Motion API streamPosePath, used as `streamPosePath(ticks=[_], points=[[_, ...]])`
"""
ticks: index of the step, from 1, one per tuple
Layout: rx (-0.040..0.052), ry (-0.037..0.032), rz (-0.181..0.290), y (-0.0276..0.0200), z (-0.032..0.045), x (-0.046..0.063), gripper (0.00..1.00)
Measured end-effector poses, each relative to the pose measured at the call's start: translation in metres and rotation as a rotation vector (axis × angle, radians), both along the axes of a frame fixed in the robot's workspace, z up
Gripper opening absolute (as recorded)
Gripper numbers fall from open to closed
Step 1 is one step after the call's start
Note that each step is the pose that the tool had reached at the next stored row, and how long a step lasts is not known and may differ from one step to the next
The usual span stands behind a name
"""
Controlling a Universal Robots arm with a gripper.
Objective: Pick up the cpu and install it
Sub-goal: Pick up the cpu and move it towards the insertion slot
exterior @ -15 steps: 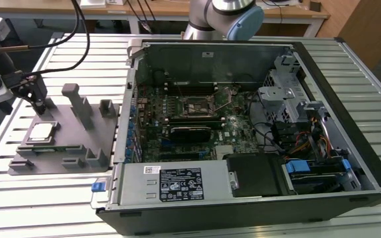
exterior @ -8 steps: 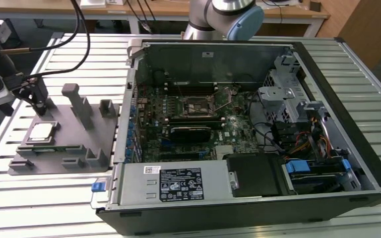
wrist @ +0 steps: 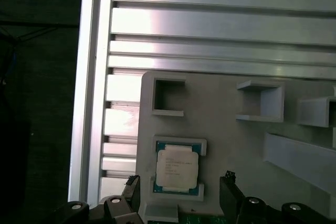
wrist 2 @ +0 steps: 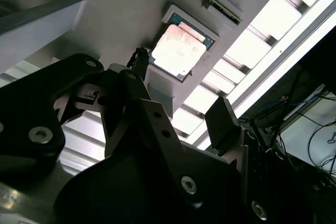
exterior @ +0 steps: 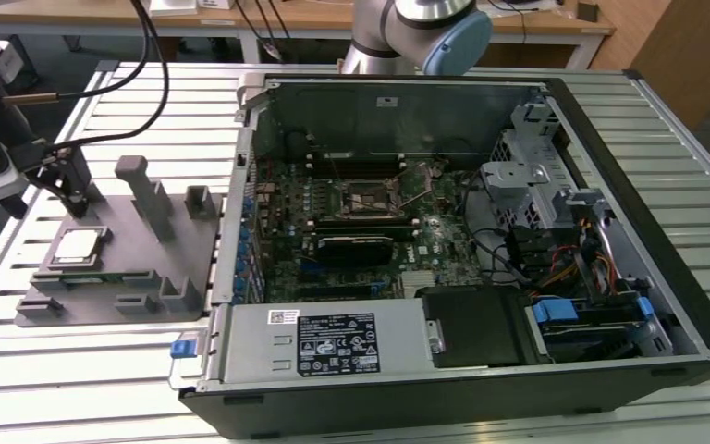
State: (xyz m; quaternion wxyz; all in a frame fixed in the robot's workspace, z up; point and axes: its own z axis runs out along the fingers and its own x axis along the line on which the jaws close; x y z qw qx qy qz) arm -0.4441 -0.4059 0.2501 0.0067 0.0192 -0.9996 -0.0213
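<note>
The cpu (exterior: 78, 244) is a small silver-topped square chip lying flat in a recess of the grey tray (exterior: 133, 277), on the exterior view's left. My gripper (exterior: 75, 194) hangs just above and behind it, open, with nothing between its fingers. Both wrist views show the cpu (wrist: 177, 167) (wrist 2: 178, 51) close ahead of the gripper (wrist: 181, 191) (wrist 2: 181, 106), with one dark finger (wrist: 231, 195) on either side of the chip's line. The black square socket (exterior: 373, 198) sits on the motherboard inside the open computer case.
The tray carries several upright grey blocks (exterior: 145, 190) around the chip's recess. The open case (exterior: 454, 231) with drives, cables and a power supply takes up the middle and the exterior view's right. Everything rests on a slatted aluminium table (exterior: 108, 370). Cables (exterior: 145, 55) hang near the arm.
</note>
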Motion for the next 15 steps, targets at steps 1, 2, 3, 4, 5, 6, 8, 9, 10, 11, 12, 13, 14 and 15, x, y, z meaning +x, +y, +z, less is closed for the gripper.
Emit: streamPosePath(ticks=[1,2,3,4,5,6,8,9,10,11,12,13,14,15], points=[[0.0,0.0001,0.0,0.0,-0.0004,0.0,0.7],[-0.0001,0.0001,0.0,0.0,-0.0007,0.0,0.7],[0.0,0.0001,0.0,0.0,-0.0011,0.0,0.7],[0.0,0.0,0.0,0.0,-0.0015,0.0,0.7],[0.0001,-0.0001,0.0,0.0,-0.0019,0.0,0.7],[0.0001,-0.0001,0.0,0.0,-0.0022,0.0,0.7],[0.0,-0.0001,0.0,0.0,-0.0031,0.0,0.7],[0.0001,-0.0001,0.0,0.0,-0.0035,0.0,0.7],[0.0,-0.0001,0.0,0.0,-0.004,0.0,0.7],[0.0001,-0.0001,0.0,0.0,-0.0045,0.0,0.7],[0.0,0.0,0.0,0.0,-0.0048,0.0,0.7],[0.0,0.0001,0.0,0.0,-0.0052,0.0,0.7],[0.0,0.0,0.0,0.0,-0.0057,0.0,0.7],[0.0001,0.0,0.0,0.0,-0.0061,0.0,0.7]])
